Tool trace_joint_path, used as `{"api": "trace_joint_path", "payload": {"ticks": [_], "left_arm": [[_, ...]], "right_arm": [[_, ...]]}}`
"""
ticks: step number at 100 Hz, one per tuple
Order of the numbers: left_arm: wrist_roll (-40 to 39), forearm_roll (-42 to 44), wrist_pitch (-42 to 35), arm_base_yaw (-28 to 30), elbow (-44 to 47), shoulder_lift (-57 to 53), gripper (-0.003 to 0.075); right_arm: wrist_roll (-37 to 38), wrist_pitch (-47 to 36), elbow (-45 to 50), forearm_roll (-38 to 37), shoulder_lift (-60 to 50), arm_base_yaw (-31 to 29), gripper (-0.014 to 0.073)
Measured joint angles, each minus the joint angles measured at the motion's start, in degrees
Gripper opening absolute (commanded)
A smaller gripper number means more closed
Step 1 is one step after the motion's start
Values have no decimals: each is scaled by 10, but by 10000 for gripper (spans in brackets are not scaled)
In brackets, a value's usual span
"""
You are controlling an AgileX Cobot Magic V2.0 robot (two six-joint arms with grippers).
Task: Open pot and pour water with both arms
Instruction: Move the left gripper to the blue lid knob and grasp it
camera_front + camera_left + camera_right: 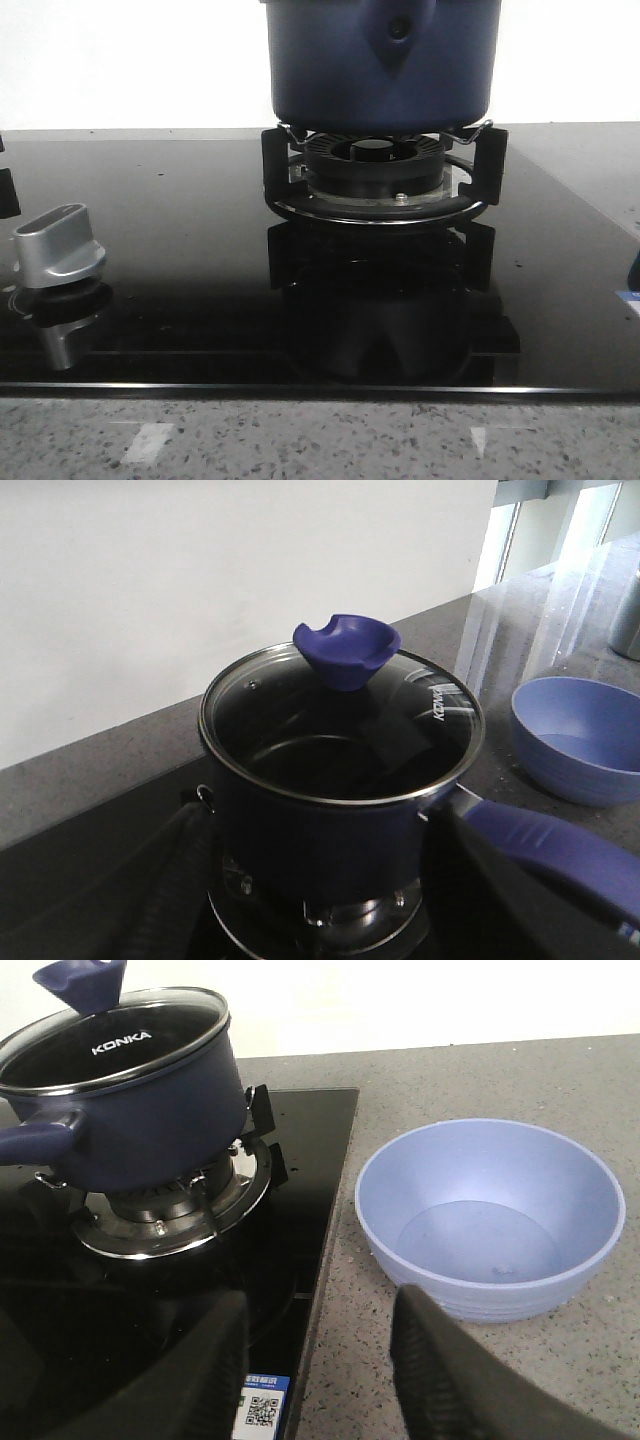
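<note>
Lidded pot [380,65] upright on burner [375,175], handle toward camera

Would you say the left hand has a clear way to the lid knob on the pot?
Probably yes: the left hand is open before the pot, and nothing covers the lid knob.

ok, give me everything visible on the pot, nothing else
The pot is dark navy, round and straight-sided with a matte finish. It stands upright on the burner's pan supports. A glass lid with a metal rim, printed KONKA, sits closed on it, topped by a blue cupped knob. A blue handle sticks out sideways. Neither tool touches it.
</note>
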Motion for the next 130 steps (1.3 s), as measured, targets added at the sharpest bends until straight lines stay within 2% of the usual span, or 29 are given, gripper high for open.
{"api": "trace_joint_path", "payload": {"ticks": [23,46,61,68,83,110,130], "left_arm": [[147,-64,12,-28,-76,79,399],[184,-121,-3,-46,-96,130,407],[195,-135,-5,-46,-96,145,561],[202,-138,-5,-46,-96,148,595],[210,-165,-5,-46,-96,152,594],[355,-309,69,-46,-109,186,576],[384,-363,77,-46,-157,239,577]], "right_arm": [[0,0,0,0,0,0,304],[0,0,0,0,0,0,304],[0,5,0,0,0,0,298],[0,9,0,0,0,0,298],[0,16,0,0,0,0,298],[-1,16,0,0,0,0,298],[-1,25,0,0,0,0,298]]}}
